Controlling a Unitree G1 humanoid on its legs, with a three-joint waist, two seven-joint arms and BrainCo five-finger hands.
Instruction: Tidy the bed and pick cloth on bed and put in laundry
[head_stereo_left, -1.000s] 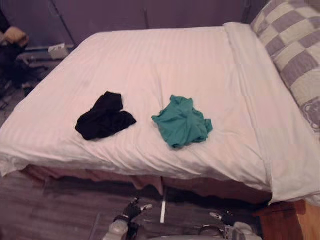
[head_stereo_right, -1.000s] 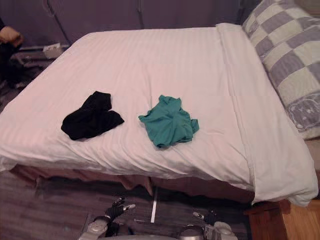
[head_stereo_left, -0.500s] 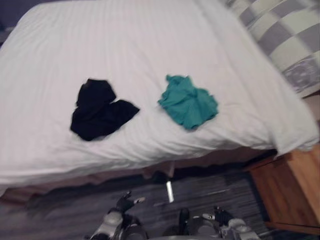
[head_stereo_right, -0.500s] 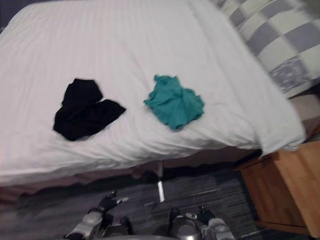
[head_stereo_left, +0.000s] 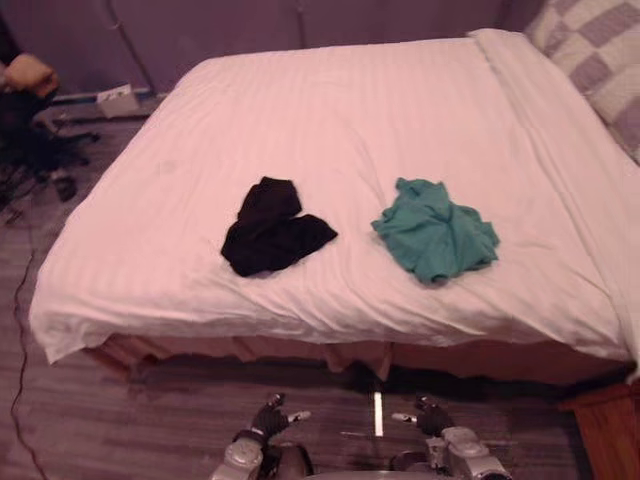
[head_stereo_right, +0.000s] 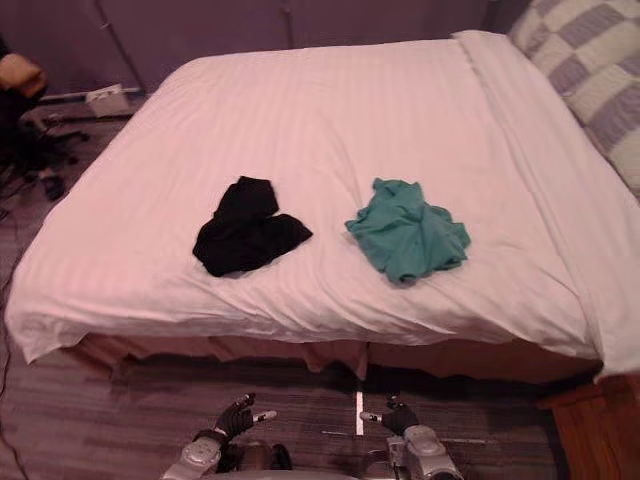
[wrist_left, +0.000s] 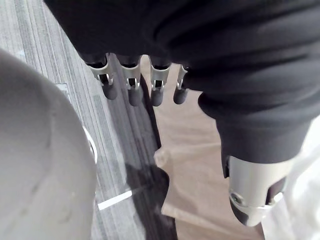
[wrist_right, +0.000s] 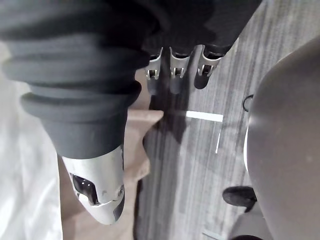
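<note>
A crumpled black cloth (head_stereo_left: 272, 229) lies on the white bed (head_stereo_left: 400, 110) near its front edge. To its right lies a crumpled teal cloth (head_stereo_left: 437, 229). My left hand (head_stereo_left: 268, 420) hangs low over the floor in front of the bed, fingers (wrist_left: 131, 85) straight and holding nothing. My right hand (head_stereo_left: 428, 416) hangs beside it, also open, with its fingers (wrist_right: 176, 70) pointing toward the floor and the bed skirt. Both hands are well short of the cloths.
A grey-and-cream checked pillow (head_stereo_left: 598, 52) lies at the bed's far right. A wooden nightstand corner (head_stereo_right: 598, 428) stands at the lower right. Dark clutter and a small white box (head_stereo_left: 118, 101) sit on the floor at the far left. Grey plank floor (head_stereo_left: 120, 420) runs before the bed.
The camera has swung, so the whole bed and both cloths now sit further right in view. The cloths have not moved on the bed. Both hands stay low and open.
</note>
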